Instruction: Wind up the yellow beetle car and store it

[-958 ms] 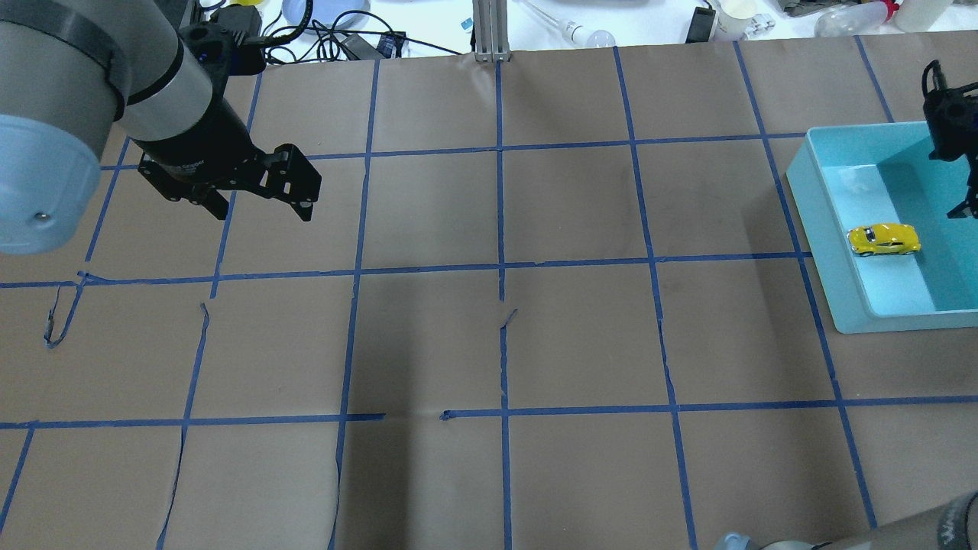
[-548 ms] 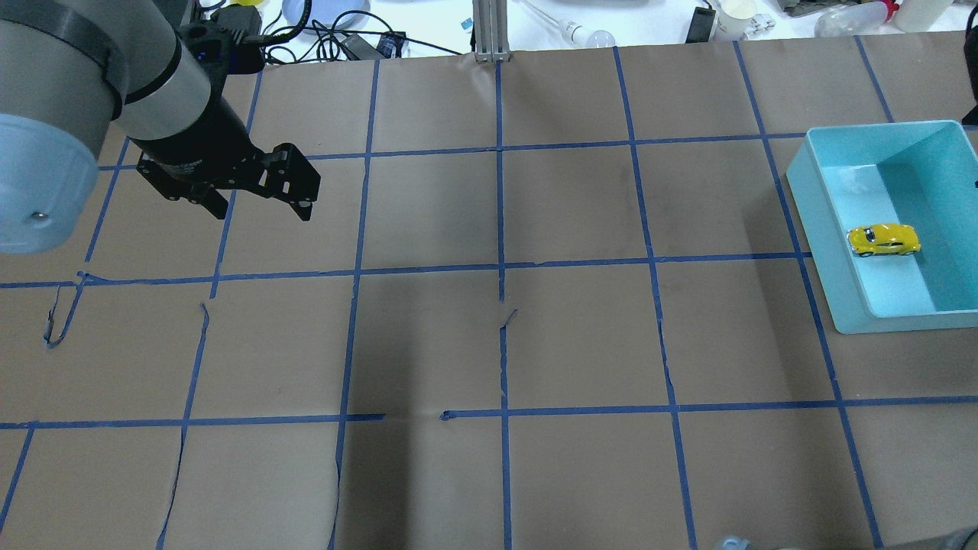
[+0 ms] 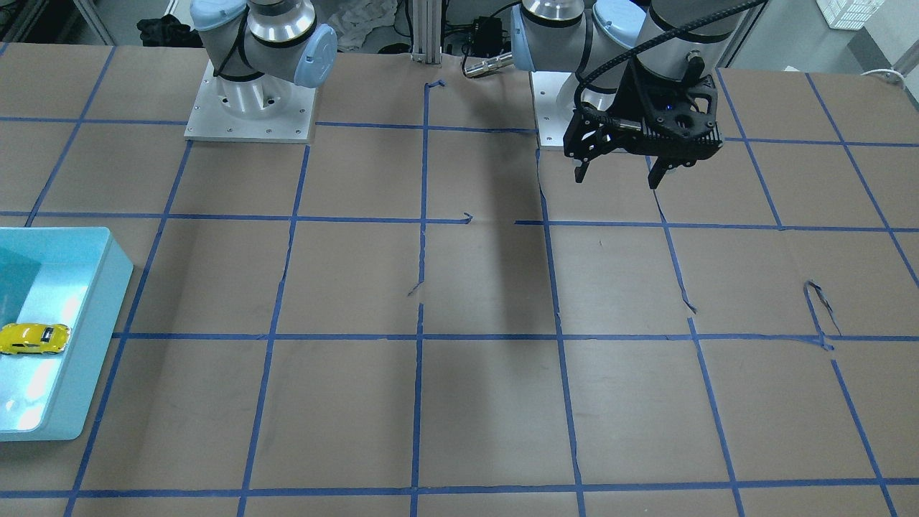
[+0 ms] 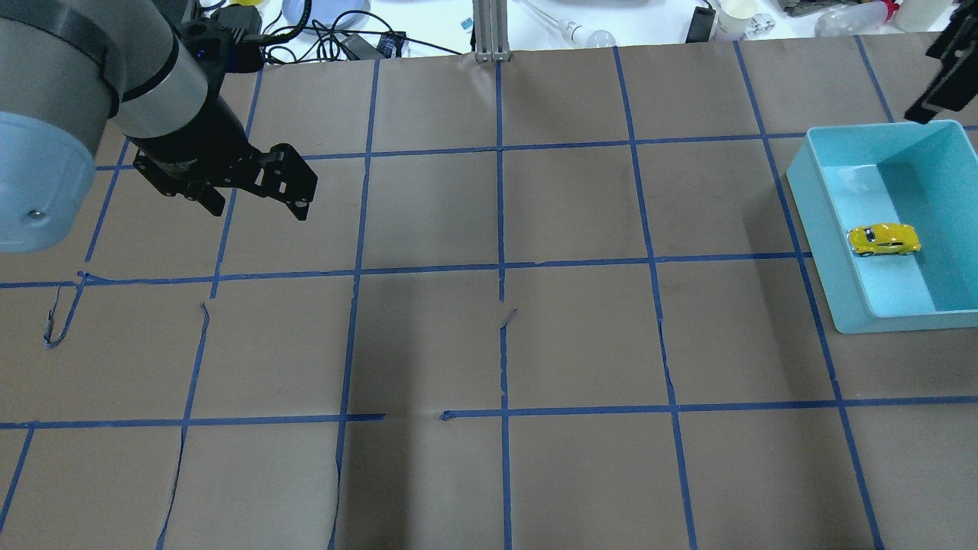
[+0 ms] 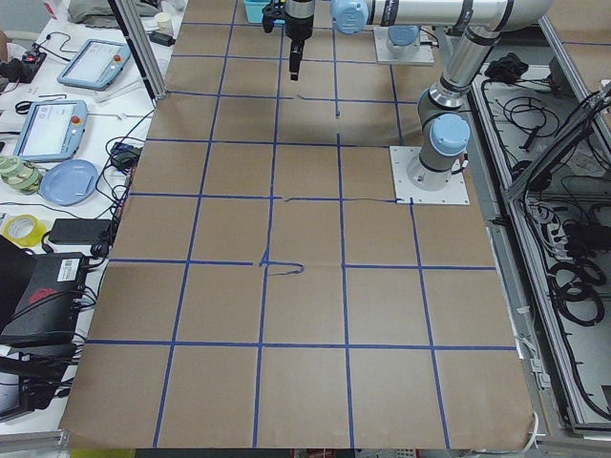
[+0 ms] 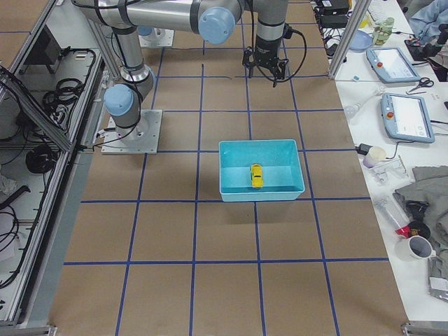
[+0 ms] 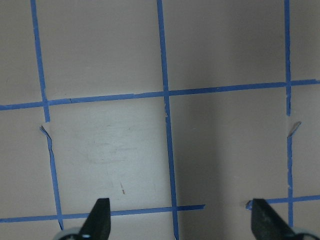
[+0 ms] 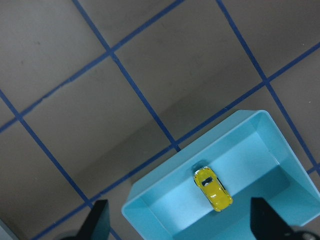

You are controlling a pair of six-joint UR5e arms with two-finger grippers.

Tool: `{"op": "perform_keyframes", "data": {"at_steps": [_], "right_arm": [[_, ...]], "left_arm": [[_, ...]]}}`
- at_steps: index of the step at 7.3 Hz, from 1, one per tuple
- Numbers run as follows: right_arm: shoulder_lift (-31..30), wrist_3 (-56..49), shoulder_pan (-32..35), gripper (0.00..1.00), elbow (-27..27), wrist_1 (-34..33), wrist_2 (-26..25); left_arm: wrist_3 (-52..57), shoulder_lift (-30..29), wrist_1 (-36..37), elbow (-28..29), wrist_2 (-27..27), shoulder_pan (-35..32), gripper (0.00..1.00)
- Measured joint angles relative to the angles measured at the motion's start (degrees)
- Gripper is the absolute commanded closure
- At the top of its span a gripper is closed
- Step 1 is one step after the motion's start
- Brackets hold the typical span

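The yellow beetle car (image 4: 884,239) lies on its wheels on the floor of a light-blue bin (image 4: 821,221) at the table's right end. It also shows in the front view (image 3: 34,338), the right side view (image 6: 256,176) and the right wrist view (image 8: 213,189). My right gripper (image 8: 180,220) is open and empty. It hangs high, beyond the bin's far corner (image 4: 938,80). My left gripper (image 4: 260,211) is open and empty above bare table at the far left (image 3: 617,179), with only paper and tape under it (image 7: 182,220).
The table is brown paper with a blue tape grid, torn in places (image 4: 57,321). A metal post (image 4: 493,30) stands at the far edge. Cables (image 4: 328,34) and bottles lie on the white bench behind. The arm bases (image 3: 251,108) stand at the robot's side.
My right gripper has risen from over the bin's right side and moved toward the far edge. The car has stayed where it was in the bin. My left gripper has barely moved.
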Motion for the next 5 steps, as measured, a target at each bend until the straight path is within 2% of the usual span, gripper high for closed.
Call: {"op": "perform_keyframes", "data": {"at_steps": [2, 5], "right_arm": [[-1.0, 19.6, 8.6, 0.0, 0.0, 0.7, 0.0], [-0.8, 47.1, 16.3, 0.0, 0.1, 0.6, 0.3]], "left_arm": [[0.8, 0.0, -0.4, 0.0, -0.2, 0.1, 0.0], [1.2, 0.0, -0.7, -0.2, -0.2, 0.1, 0.0]]}}
